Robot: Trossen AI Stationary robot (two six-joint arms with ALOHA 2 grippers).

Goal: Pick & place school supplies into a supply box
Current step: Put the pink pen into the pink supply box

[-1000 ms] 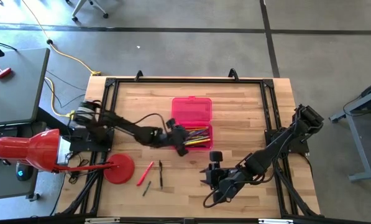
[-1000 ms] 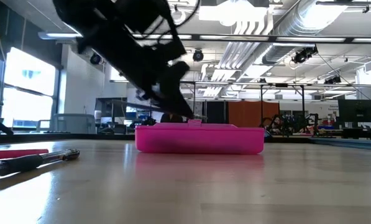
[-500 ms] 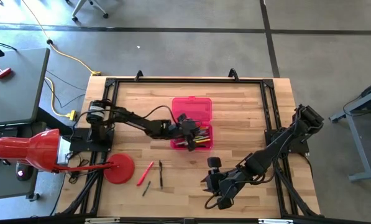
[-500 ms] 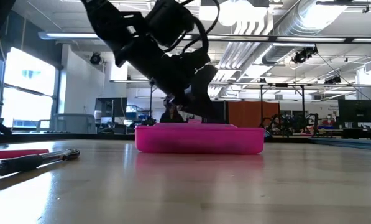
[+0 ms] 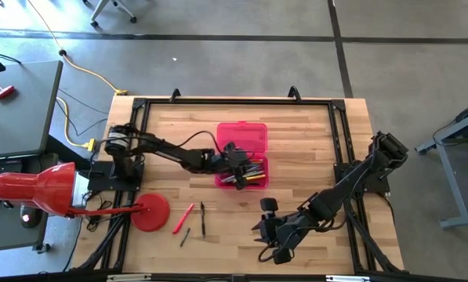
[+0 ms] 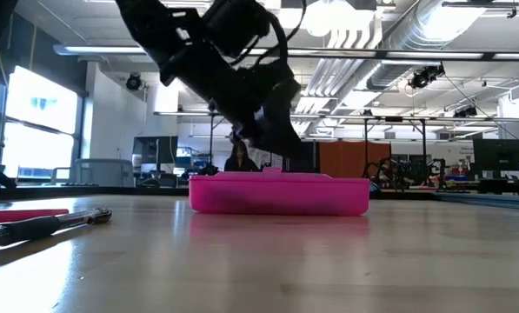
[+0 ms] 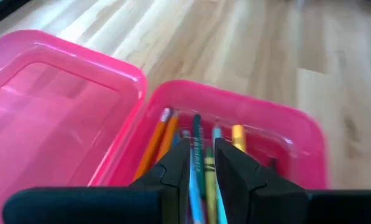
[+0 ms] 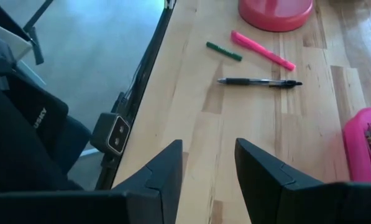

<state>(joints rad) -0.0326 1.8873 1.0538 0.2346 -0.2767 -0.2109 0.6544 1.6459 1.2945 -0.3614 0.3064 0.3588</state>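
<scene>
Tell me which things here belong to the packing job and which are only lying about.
Job:
- pink supply box, lid open
- pens and pencils inside it
- pink pen, black pen and green stub on the table
- left pincer over the box

Lying about:
- red round disc

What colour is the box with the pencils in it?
Bright pink pencil box, clearest in the left wrist view.
</scene>
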